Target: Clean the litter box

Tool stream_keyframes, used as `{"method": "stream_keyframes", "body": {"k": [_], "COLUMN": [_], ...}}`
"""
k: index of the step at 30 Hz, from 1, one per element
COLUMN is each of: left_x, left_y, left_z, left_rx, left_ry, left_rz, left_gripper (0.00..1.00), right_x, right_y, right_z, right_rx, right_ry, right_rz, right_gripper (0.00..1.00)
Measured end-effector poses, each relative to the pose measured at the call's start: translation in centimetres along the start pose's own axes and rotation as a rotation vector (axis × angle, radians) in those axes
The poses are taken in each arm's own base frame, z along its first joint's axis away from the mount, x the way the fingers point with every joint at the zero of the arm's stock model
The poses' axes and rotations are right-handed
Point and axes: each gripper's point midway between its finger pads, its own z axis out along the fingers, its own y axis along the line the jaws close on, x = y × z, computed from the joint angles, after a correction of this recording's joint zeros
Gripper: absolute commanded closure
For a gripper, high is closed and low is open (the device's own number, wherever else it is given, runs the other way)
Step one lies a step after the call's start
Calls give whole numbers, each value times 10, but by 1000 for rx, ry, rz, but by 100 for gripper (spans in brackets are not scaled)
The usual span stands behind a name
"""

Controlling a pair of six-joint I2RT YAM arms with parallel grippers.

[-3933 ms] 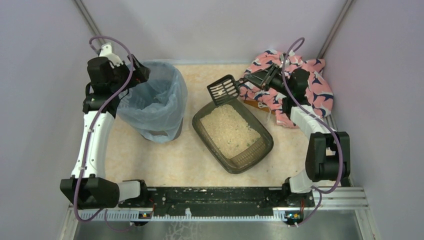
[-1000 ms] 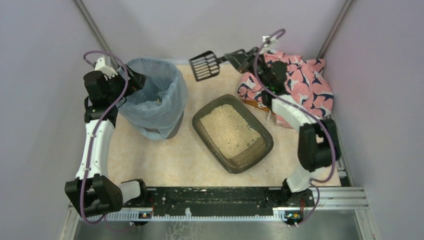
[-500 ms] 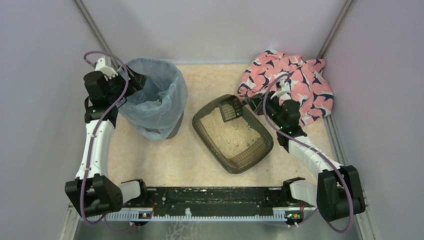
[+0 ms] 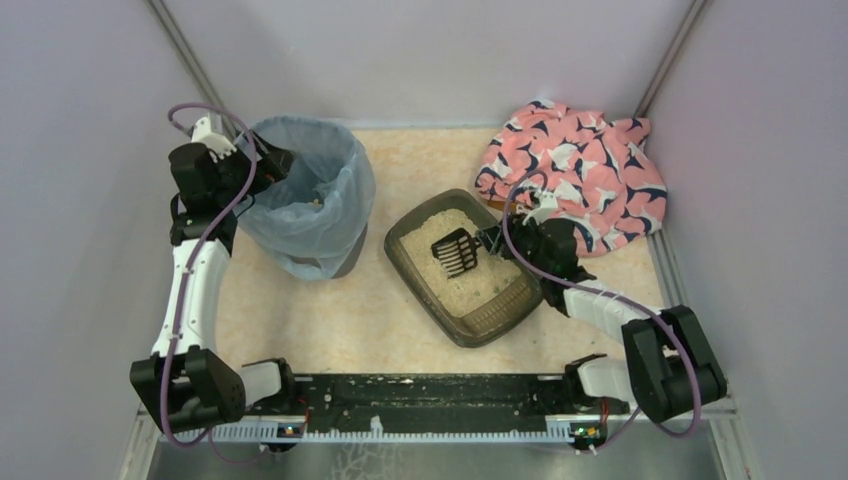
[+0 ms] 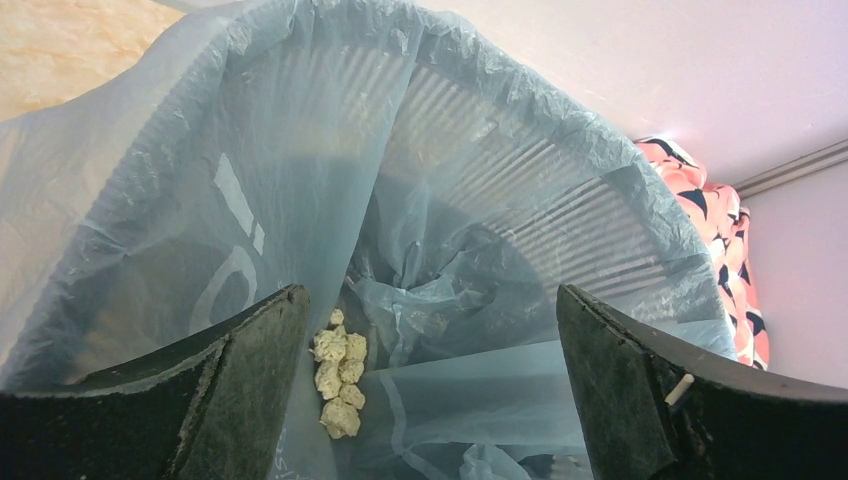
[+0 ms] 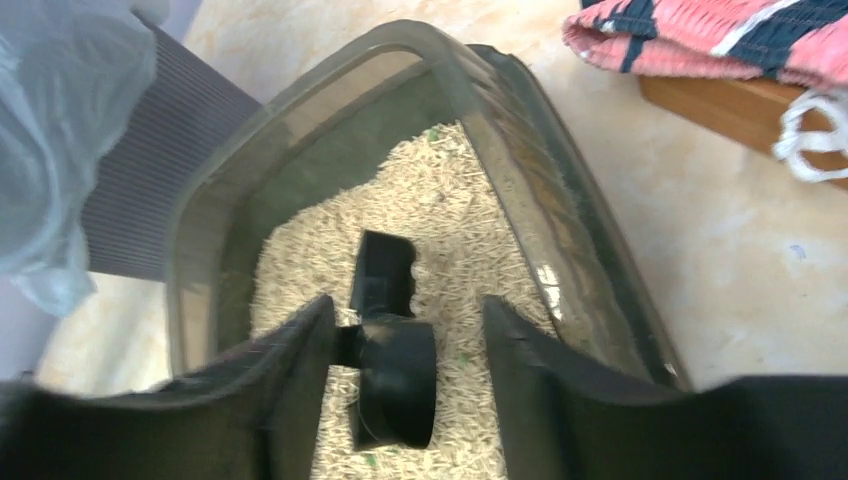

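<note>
Right claw (image 4: 490,240) releases slotted scoop (image 4: 455,252) low in litter box (image 4: 500,312); left claw (image 4: 270,162) gapes at bin's (image 4: 300,242) nine o'clock.

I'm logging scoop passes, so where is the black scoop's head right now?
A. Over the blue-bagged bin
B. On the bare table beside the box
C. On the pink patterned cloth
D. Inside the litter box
D: the scoop, being released by the right gripper, lies within the rim of the litter box, over the beige litter.
</note>
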Motion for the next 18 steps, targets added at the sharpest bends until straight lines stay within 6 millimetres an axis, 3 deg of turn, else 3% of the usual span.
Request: {"method": "stream_keyframes", "body": {"k": [4,6,8,14,18], "left_x": [1,1,1,5,5], "left_y": [0,0,-1,-1,-3], "left_z": [0,1,1,3,3], "left_rx": [3,5,7,18,25], "left_ry": [2,3,2,18,21], "left_rz": [-4,-4,-5,-16,-19], "left_gripper": [1,1,1,1,1], "right_x": [0,-3,-14,-80,-96], "right_y": [-7,-7,-8,-54,-64], "right_z": [1,-1,-5,-44,-64], "right_rx": [38,62,100,327,392], "right_ry": [0,5,-9,-190,-244], "right_rz": [6,2,-8,-12,-14], "right_gripper": [8,2,2,2,2]}}
